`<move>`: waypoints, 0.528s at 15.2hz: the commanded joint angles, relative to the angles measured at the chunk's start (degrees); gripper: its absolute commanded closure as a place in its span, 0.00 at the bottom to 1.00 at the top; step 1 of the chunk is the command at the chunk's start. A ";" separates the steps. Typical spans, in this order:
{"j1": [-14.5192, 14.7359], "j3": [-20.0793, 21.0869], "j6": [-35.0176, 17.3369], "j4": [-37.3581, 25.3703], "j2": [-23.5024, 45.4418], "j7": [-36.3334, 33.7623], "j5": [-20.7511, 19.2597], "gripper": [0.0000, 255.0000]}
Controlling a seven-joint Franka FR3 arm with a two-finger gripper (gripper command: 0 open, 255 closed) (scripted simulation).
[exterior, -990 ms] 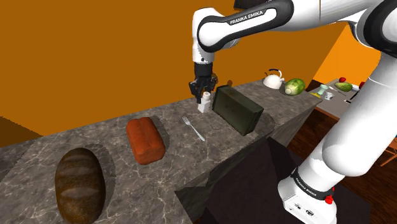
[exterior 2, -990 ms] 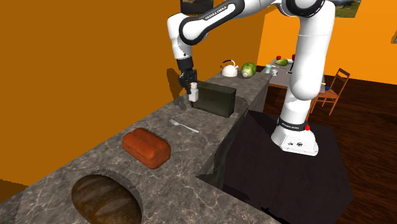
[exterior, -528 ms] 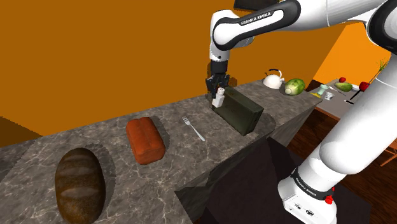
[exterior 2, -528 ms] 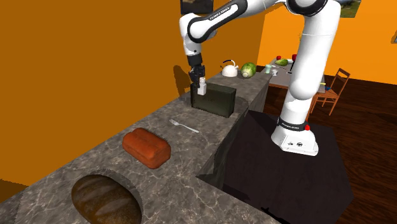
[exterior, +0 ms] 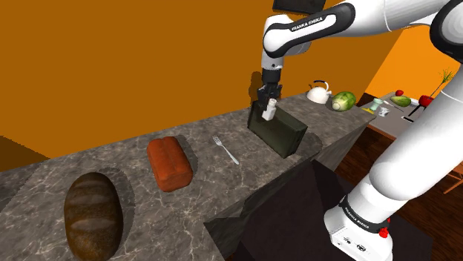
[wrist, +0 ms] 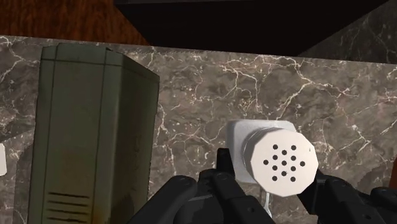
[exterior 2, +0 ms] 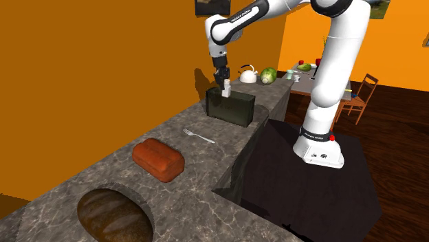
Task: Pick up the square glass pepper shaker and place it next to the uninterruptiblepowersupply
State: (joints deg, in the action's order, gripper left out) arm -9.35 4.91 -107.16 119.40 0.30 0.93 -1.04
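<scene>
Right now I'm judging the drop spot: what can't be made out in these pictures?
- Pepper shaker base: wrist view, hidden under its own cap and the gripper.
- Counter behind the power supply: shoulder view, blocked by it.
- Small distant items: shoulder view, too small to name.

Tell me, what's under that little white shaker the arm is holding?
Grey marbled counter, right beside the dark green box. The shaker itself covers the spot straight below.
</scene>
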 commanded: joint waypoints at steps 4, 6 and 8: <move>-0.22 -0.23 -3.32 1.84 1.48 0.33 -0.27 1.00; -0.22 -0.23 -4.80 2.64 2.17 0.26 -0.34 1.00; -0.21 -0.23 -6.28 3.38 2.90 0.18 -0.42 1.00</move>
State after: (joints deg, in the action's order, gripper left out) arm -9.52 4.73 -112.63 122.55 2.66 1.08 -1.38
